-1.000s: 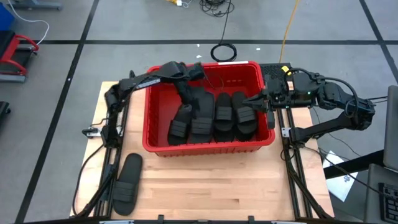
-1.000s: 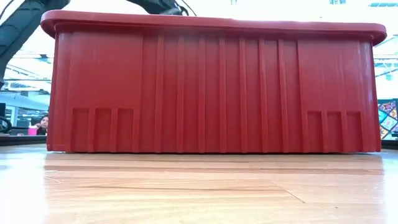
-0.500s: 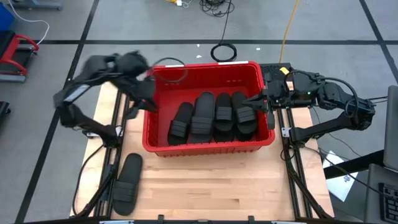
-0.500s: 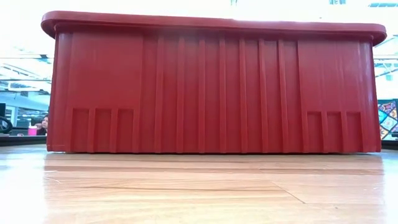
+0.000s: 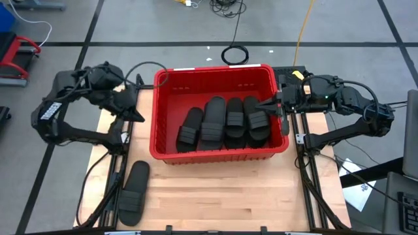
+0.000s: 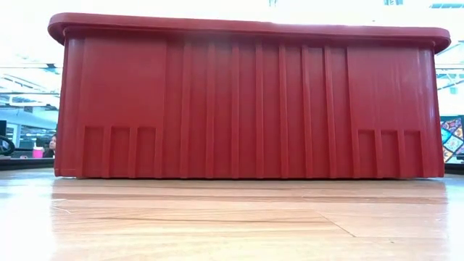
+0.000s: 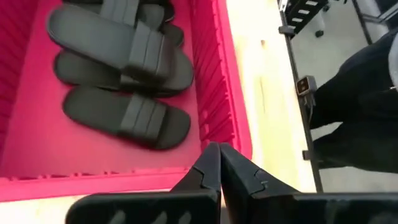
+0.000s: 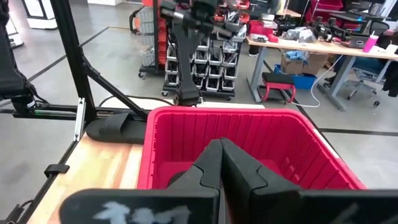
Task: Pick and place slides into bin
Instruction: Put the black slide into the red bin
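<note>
Four slides [image 5: 224, 122] lie side by side in the bin [image 5: 215, 78], and we see one more slide [image 5: 133, 192] on the tabletop [image 5: 228, 196], close to the left arm's base. Left end effector [image 5: 136, 116] sits just outside the bin's left wall, fingers pressed together, gripping nothing. Right end effector [image 5: 266, 104] hovers at the bin's right rim, fingers together too, empty.
</note>
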Motion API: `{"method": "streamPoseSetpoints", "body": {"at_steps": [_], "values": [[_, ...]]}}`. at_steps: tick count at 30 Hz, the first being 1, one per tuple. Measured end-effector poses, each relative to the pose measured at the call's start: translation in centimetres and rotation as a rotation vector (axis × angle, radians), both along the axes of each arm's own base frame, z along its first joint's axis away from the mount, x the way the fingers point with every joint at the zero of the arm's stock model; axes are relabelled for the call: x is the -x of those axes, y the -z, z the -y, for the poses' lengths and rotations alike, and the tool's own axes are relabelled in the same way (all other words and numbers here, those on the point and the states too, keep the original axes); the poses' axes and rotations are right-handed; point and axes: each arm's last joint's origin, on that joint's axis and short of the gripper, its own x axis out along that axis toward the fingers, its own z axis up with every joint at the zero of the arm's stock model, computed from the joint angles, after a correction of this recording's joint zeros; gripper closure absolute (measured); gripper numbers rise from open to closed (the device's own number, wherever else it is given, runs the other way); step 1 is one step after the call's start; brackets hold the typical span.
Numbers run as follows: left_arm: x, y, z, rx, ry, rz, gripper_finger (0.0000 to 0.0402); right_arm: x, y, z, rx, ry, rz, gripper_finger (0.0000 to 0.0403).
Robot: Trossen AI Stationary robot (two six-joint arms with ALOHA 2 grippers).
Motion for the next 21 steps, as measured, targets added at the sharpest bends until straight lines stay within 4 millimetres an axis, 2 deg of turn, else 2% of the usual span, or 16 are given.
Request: {"method": "streamPoseSetpoints", "body": {"at_steps": [5,8,12,21], "values": [[0.4,3.5,0.4,0.099,0.013,0.031,0.0401,0.0,0.0,0.0,-0.005,0.001,0.000,0.0403],[1.0,6.8,1.1,0.306,0.063,-0.010,0.0401,0.0,0.0,0.0,-0.020,0.005,0.001,0.0403],[1.6,11.3,2.4,0.600,0.087,-0.185,0.0401,0.0,0.0,0.0,-0.040,0.010,0.001,0.0403],[4.1,18.1,4.5,0.680,0.103,-0.427,0.0398,0.0,0.0,0.0,-0.052,0.012,0.000,0.0403]]}}
